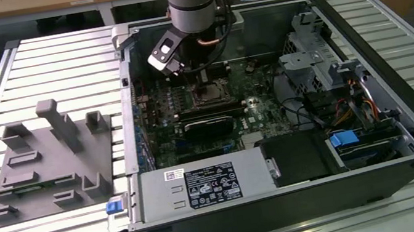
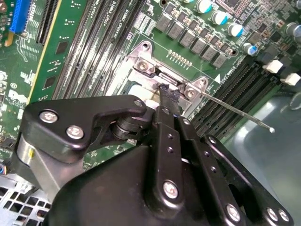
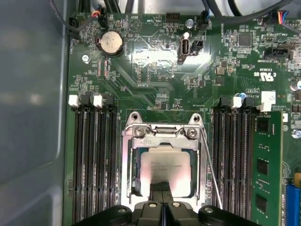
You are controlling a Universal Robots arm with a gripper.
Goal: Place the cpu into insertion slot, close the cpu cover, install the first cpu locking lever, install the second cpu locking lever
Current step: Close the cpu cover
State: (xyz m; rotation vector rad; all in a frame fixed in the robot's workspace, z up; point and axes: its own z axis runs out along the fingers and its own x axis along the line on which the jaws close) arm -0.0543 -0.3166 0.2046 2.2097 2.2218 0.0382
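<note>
Gripper [image 3: 162, 187], black, clenched on nothing, tip just above the small silvery-beige square cpu [image 3: 165, 167]. It lies in the black insertion slot [image 3: 135, 175], framed by the thin silvery cpu cover [image 3: 162, 134]. 1 thin wire lever [image 2: 235, 109] stands free. The chip is probably light, stiff and fragile, best held by its edges.

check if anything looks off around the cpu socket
The thin locking lever beside the cpu cover sticks out free at an angle, not latched down. The cpu itself sits square under the cover's window.
</note>
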